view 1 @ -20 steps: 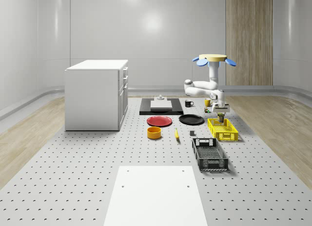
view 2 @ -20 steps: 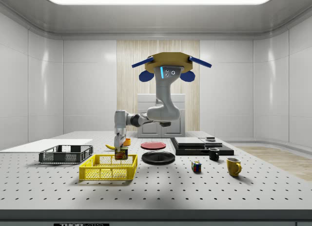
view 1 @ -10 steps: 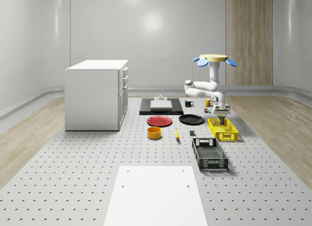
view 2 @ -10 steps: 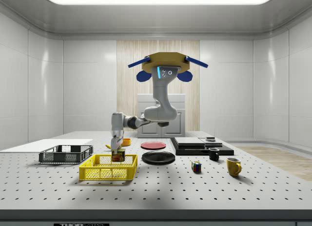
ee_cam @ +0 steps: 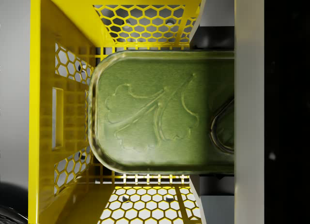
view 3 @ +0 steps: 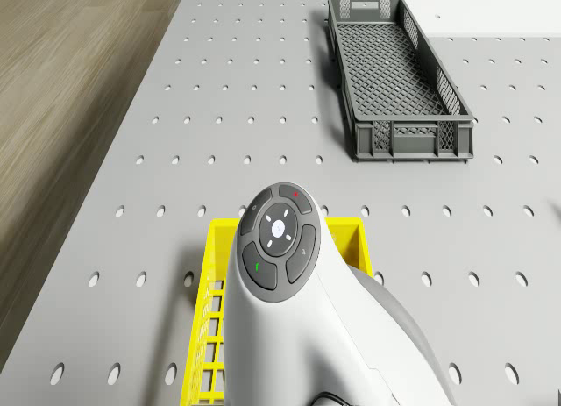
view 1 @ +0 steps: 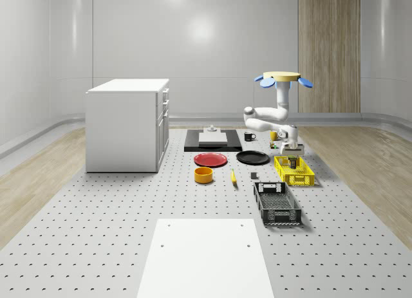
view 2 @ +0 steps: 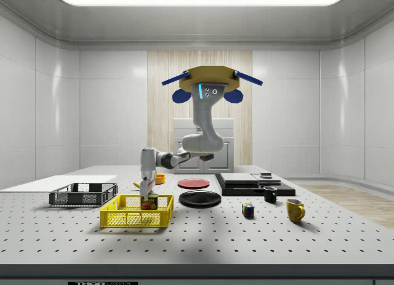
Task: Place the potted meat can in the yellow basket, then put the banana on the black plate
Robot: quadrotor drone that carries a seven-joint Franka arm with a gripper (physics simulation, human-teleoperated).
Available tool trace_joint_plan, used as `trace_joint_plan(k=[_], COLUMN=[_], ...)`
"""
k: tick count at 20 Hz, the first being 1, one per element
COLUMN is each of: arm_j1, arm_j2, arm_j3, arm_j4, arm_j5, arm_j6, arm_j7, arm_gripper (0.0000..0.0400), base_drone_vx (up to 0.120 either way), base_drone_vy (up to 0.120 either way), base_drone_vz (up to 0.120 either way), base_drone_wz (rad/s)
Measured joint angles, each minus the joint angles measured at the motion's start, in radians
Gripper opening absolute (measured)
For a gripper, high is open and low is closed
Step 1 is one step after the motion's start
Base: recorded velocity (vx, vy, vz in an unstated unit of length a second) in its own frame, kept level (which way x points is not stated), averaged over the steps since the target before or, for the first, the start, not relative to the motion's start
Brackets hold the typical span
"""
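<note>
Yellow basket [view 2: 136,212] under hovering drone [view 2: 210,87], arm bent down, fingers [view 2: 146,193] pinching potted meat can [ee_cam: 160,112] inside

A big white cabinet [view 1: 127,124] stands by a red plate [view 1: 211,159], an orange bowl [view 1: 204,175] and a dark crate [view 1: 277,203].

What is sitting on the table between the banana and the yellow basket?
In the whole-scene view, a small dark object, too small to identify, lies on the table between the banana and the yellow basket. The rest of that stretch is bare.
</note>
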Motion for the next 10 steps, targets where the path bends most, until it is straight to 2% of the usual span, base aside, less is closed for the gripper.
trace_joint_plan(k=[5, 8, 10], arm_j1=[-0.008, -0.008, -0.005], arm_j2=[0.006, 0.009, 0.011], arm_j3=[-0.044, -0.051, -0.042], arm_j4=[0.017, 0.020, 0.016], arm_j5=[-0.042, -0.047, -0.038], arm_j6=[0.015, 0.017, 0.012], arm_j7=[-0.001, -0.003, -0.003], arm_gripper=[0.0299, 0.0352, 0.0371], base_drone_vx=[0.000, 0.000, 0.000], base_drone_vy=[0.000, 0.000, 0.000], base_drone_vz=[0.000, 0.000, 0.100], base_drone_wz=[0.000, 0.000, 0.000])
